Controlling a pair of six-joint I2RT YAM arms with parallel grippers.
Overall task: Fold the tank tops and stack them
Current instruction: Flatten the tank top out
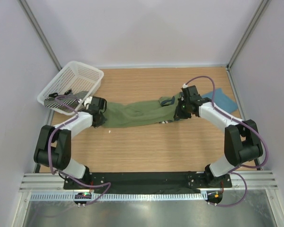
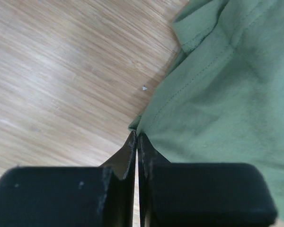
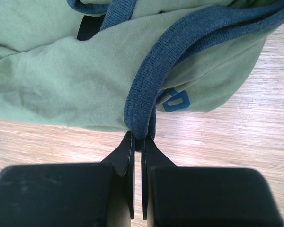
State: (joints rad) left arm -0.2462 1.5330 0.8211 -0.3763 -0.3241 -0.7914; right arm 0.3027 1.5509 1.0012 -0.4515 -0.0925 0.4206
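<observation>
The olive-green tank top (image 1: 137,115) is stretched in a long band across the middle of the table between my two grippers. My left gripper (image 1: 100,113) is shut on its hem corner at the left end; the left wrist view shows the green cloth (image 2: 217,94) pinched at the fingertips (image 2: 136,137). My right gripper (image 1: 182,109) is shut on the navy-trimmed strap (image 3: 146,94) at the right end, with a blue printed mark (image 3: 176,100) beside it. The teal-blue tank top (image 1: 221,99) lies flat at the far right, partly hidden behind my right arm.
A white plastic basket (image 1: 72,86) stands at the back left corner with dark cables or straps inside. White walls close the table on three sides. Wooden tabletop (image 1: 151,146) shows in front of the stretched top.
</observation>
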